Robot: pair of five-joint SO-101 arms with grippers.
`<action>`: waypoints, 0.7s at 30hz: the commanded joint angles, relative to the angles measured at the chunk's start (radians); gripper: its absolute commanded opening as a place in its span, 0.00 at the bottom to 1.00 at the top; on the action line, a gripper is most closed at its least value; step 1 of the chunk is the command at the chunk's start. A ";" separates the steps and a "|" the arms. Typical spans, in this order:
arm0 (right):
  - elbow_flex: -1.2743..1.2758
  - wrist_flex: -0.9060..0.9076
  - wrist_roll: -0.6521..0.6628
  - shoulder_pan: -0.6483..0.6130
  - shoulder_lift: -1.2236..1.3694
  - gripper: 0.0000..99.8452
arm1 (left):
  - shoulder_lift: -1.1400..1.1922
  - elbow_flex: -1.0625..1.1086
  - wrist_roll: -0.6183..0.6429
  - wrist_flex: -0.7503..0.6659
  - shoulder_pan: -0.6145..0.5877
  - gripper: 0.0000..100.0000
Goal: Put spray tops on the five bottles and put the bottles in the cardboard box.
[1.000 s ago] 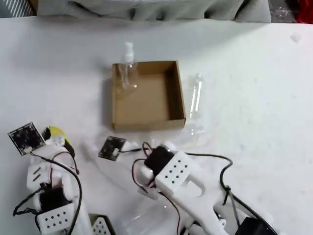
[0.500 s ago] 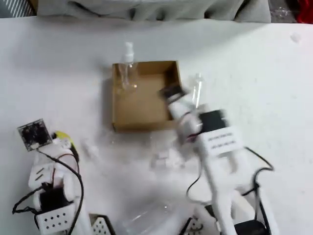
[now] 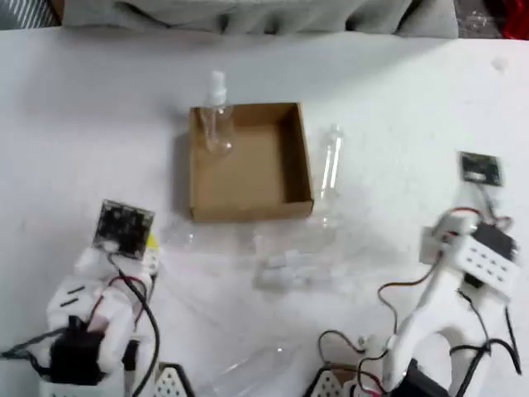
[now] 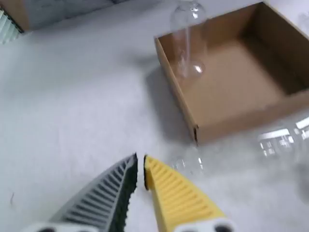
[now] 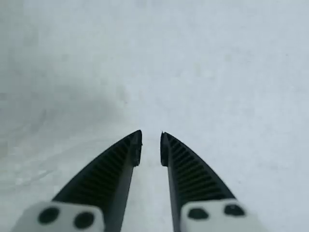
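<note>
One broad white table (image 3: pixel 99 124) is carrying everything, and the high view is laying it all out. A square brown cardboard box (image 3: pixel 248 208) is sitting open at the middle. The left arm (image 3: pixel 87 322) is crouching at the near left corner, and the right arm (image 3: pixel 459 273) is standing off at the right side, well apart from the box. The left wrist view is looking into the box, where a clear plastic bottle with a white spray top (image 3: pixel 217 120) is standing upright inside, against the far left corner. A second clear bottle (image 3: pixel 331 165) is lying just beside the box's right wall, between the box and the right arm. A third clear bottle (image 3: pixel 256 368) is lying at the near edge between the two arm bases. Several clear loose pieces (image 3: pixel 293 265), too glassy to tell apart, are lying in front of the box. The left gripper (image 4: pixel 140 164) is hanging over bare table short of the box's near left corner, with a small clear item (image 4: pixel 190 164) just beside its yellow finger. Its grey and yellow fingers are pressing almost together and are gripping nothing. The right gripper (image 5: pixel 150 142) is pointing at bare table, its black fingers parting by a narrow slit and holding nothing.
</note>
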 commanded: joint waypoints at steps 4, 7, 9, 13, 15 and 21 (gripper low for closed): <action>-0.132 -0.064 0.015 0.096 0.119 0.04 | 0.407 -0.367 -0.132 0.341 0.361 0.03; -0.230 -0.064 0.015 0.114 0.243 0.04 | 0.475 -0.414 -0.074 0.358 0.524 0.03; -0.315 -0.064 0.015 0.124 0.338 0.04 | 0.481 -0.414 -0.040 0.358 0.608 0.03; -0.525 -0.056 0.009 0.137 0.559 0.04 | 0.484 -0.397 -0.025 0.350 0.828 0.03; -0.637 -0.041 0.009 0.137 0.671 0.04 | 0.487 -0.365 -0.018 0.330 0.931 0.03; -0.957 0.033 0.006 0.139 0.963 0.03 | 0.489 -0.253 0.175 0.216 1.170 0.17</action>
